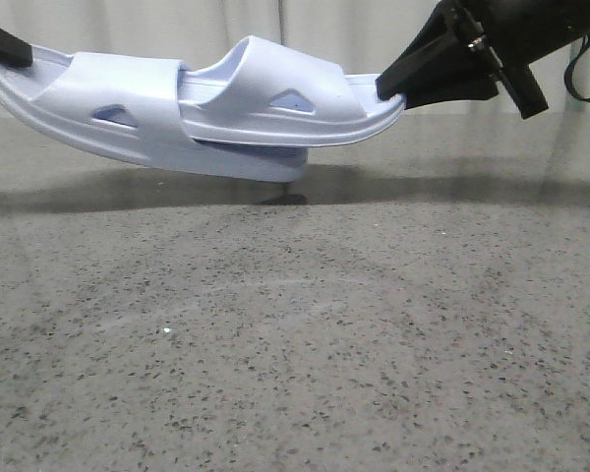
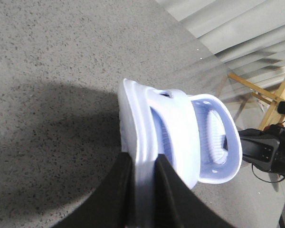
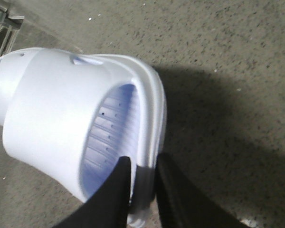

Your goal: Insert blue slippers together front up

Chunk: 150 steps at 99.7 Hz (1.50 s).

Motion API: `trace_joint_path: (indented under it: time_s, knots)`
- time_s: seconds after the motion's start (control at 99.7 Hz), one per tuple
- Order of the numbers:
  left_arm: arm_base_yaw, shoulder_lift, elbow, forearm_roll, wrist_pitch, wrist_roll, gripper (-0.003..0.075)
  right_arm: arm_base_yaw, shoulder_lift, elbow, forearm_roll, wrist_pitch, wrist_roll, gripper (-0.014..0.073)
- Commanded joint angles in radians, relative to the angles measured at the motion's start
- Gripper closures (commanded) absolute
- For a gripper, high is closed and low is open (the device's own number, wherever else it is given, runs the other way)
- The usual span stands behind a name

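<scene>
Two pale lavender-blue slippers hang above the grey speckled table, nested heel into heel. The left slipper [image 1: 98,108] is held at its toe by my left gripper [image 1: 2,47], shut on its sole edge [image 2: 145,164]. The right slipper [image 1: 285,98] has its heel pushed under the left slipper's strap; my right gripper [image 1: 393,84] is shut on its toe edge [image 3: 142,175]. Both soles face down and the straps up. The lowest point of the pair hovers just above the table [image 1: 275,324]. In the left wrist view the right slipper [image 2: 213,142] shows beyond the left one.
White curtains [image 1: 177,25] hang behind the table's far edge. In the left wrist view a wooden frame [image 2: 266,95] and black equipment [image 2: 270,147] stand beyond the table.
</scene>
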Motion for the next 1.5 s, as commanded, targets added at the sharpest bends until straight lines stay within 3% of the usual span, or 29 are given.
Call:
trace_joint_path:
  time_s: [0.0,0.331,0.491,0.812,0.932,1.103,1.173,1.354,1.494]
  knots:
    - [0.000,-0.039,-0.027,-0.073,0.186,-0.009,0.0705,-0.024,-0.043,-0.036,0.092,0.174,-0.014,0.0438]
    - [0.056,-0.039,-0.027,-0.026,0.167,-0.009,0.0705,-0.190,-0.063,-0.036,0.089,0.383,-0.014,0.0432]
    - [0.056,-0.038,-0.027,-0.014,0.144,-0.009,0.0705,-0.237,-0.115,-0.036,0.087,0.392,-0.012,0.0432]
    - [0.054,-0.038,-0.027,0.144,-0.042,0.022,0.0696,-0.248,-0.195,-0.036,0.039,0.384,0.000,0.0432]
    - [0.054,-0.038,-0.027,0.151,-0.041,0.096,0.0591,-0.248,-0.208,-0.036,0.032,0.383,0.008,0.0432]
    - [0.054,-0.038,-0.027,0.156,-0.043,0.100,0.0295,-0.248,-0.215,-0.036,0.024,0.381,0.012,0.0432]
    - [0.054,-0.038,-0.035,0.159,-0.018,0.100,0.0249,-0.249,-0.225,-0.036,0.002,0.371,0.012,0.0432]
    - [0.054,-0.042,-0.134,0.175,0.116,0.099,0.0306,-0.268,-0.270,-0.036,-0.091,0.349,0.024,0.0432]
    - [0.054,-0.084,-0.210,0.177,0.154,0.094,0.0404,-0.296,-0.326,-0.036,-0.106,0.342,0.024,0.0454]
